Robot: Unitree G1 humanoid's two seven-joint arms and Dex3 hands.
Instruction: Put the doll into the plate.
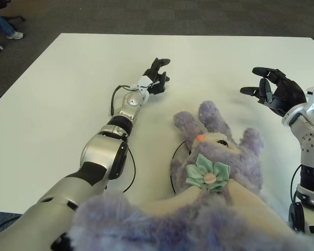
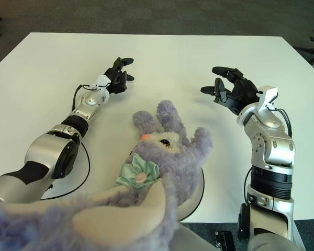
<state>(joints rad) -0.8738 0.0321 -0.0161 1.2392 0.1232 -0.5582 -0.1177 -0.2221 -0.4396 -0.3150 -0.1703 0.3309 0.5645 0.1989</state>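
A purple plush bunny doll [image 1: 220,149] with a green flower bow lies over a white plate with a thin black rim [image 2: 201,189]. Its head and ears point toward the table's middle, and its body fills the near bottom edge of both views. My left hand [image 1: 159,73] is stretched far out over the table, beyond the doll's left ear, fingers loosely spread and holding nothing. My right hand [image 1: 259,84] hovers to the right of the doll's ears, palm turned toward it, fingers spread and empty. Neither hand touches the doll.
The white table [image 1: 68,83] ends in dark carpet at the back and left. A thin black cable of the arm curves beside my left elbow. A person's feet and a chair [image 1: 5,23] are at the far left on the floor.
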